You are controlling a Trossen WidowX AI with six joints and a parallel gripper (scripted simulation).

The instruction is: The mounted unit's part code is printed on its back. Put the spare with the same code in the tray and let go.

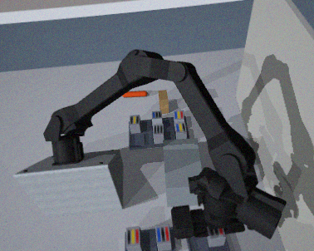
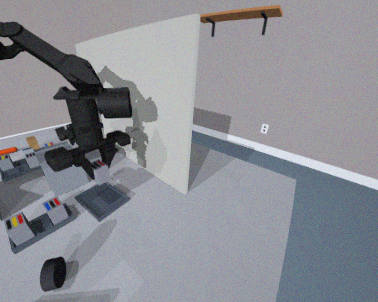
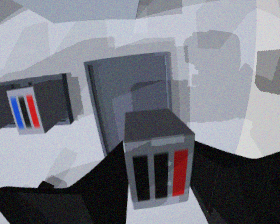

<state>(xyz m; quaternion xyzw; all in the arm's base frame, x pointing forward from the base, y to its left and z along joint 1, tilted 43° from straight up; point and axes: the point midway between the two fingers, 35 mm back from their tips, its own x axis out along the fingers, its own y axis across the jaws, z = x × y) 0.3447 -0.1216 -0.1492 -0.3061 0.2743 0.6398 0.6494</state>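
My gripper (image 2: 100, 166) (image 3: 150, 143) is shut on a grey unit (image 1: 216, 233) (image 3: 163, 202) with two black stripes and one red stripe on its face. The unit is upright in the wrist view, between the dark fingers. The dark square tray (image 2: 120, 204) (image 3: 126, 70) has a raised rim; the wrist view shows it empty beyond the unit. In the exterior view the held unit is above the level of the tray, toward its far side. No printed code can be read.
A front rack (image 2: 40, 231) holds a yellow-and-red striped unit (image 1: 133, 237) and a blue-black-red unit (image 1: 163, 236) (image 3: 26, 111). A back rack (image 1: 145, 143) holds several units. An orange-handled tool (image 1: 135, 94), a tan block (image 1: 164, 101), a black cylinder (image 2: 53, 274) and a tall pale panel (image 2: 173, 100) stand around.
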